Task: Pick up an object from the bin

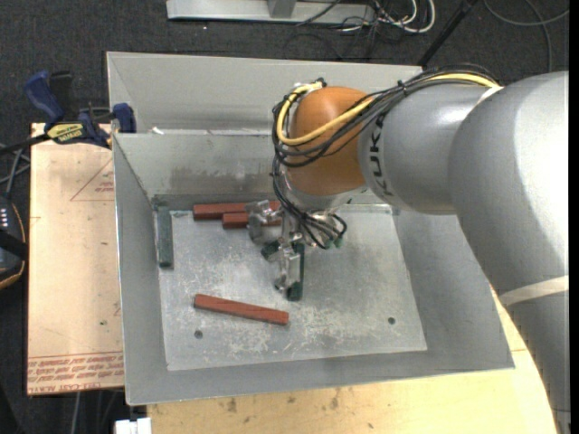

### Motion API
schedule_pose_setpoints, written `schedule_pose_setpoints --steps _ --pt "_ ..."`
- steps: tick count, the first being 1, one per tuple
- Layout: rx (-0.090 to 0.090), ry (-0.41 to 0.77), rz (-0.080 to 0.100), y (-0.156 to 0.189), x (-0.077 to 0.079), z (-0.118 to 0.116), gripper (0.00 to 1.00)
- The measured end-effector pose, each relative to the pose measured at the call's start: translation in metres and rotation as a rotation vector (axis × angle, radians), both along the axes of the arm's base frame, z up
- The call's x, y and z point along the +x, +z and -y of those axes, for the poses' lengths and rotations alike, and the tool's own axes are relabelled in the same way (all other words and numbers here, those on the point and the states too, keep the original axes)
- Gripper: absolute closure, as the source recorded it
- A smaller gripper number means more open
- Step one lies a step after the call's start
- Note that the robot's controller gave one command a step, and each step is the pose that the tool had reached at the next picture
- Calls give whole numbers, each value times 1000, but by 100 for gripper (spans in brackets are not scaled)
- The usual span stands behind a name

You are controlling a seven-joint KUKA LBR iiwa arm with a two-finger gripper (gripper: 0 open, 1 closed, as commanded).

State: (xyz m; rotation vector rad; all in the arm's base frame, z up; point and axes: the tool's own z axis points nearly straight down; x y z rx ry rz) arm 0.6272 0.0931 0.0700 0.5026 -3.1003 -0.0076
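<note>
The long red-brown bar (241, 309), lying flat toward the front of the bin (137, 269) floor, looks stiff, light and square-edged. You could likely pinch it firmly across its narrow width, near the middle so it does not tip. Its right end lies just beside the gripper (290, 286), which hangs low over bare floor a little behind it. You cannot tell how far the gripper is open or whether it has anything. A shorter red-brown bar (220, 212) by the back wall and a grey-green bar (164, 238) at the left lie farther off.
</note>
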Motion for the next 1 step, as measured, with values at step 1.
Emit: schedule_pose_setpoints --steps 1 --pt "-3 242 3 0 -23 68 100"
